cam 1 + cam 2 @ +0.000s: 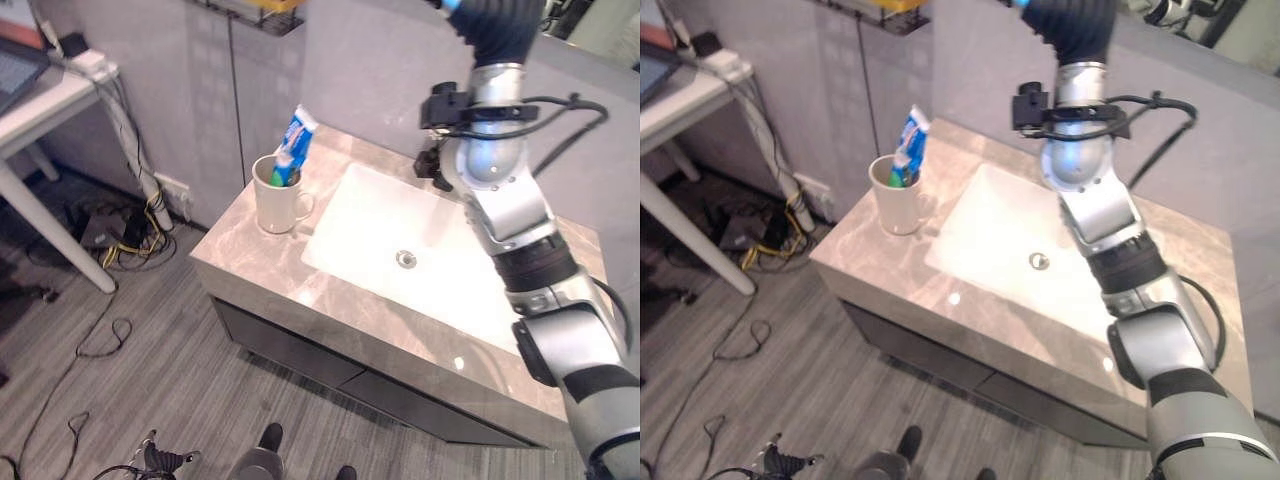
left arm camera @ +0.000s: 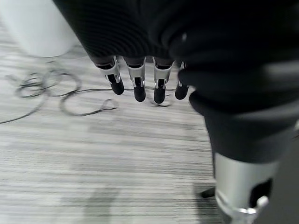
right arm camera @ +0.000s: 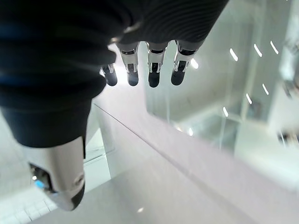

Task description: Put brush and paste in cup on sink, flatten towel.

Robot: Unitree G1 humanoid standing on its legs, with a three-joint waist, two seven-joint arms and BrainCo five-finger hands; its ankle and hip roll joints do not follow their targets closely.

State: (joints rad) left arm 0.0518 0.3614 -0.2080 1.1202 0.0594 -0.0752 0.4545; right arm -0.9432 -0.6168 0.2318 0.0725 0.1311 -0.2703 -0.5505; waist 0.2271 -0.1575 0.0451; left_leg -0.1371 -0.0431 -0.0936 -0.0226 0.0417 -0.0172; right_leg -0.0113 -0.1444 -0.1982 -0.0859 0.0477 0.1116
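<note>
Far left: corner of a white table (image 1: 30, 110), cables on the grey floor (image 1: 150, 370) under it.

Left end of the marble countertop (image 1: 230, 255): white cup (image 1: 277, 196), upright, handle turned toward the basin. Blue-and-white toothpaste tube (image 1: 295, 142) stands in it, long axis leaning up and right, top well clear of the rim. Something green beside it inside the cup, possibly the brush; cannot tell for sure.

Centre: white sink basin (image 1: 400, 225), drain (image 1: 405, 259) bare.

Right: right arm (image 1: 500, 170) reaches up and far over the back edge of the counter. Right hand (image 3: 140, 70) in its wrist view: fingers straight and relaxed, holding nothing, pointing toward the wall and mirror above the counter.

Left hand (image 2: 138, 77) in its wrist view: fingers straight, hanging over the floor, empty.

Judgement: cup part looks done or nearly so; towel step remains. No towel seen. The cup lies left and nearer than the right hand, well apart from it.
</note>
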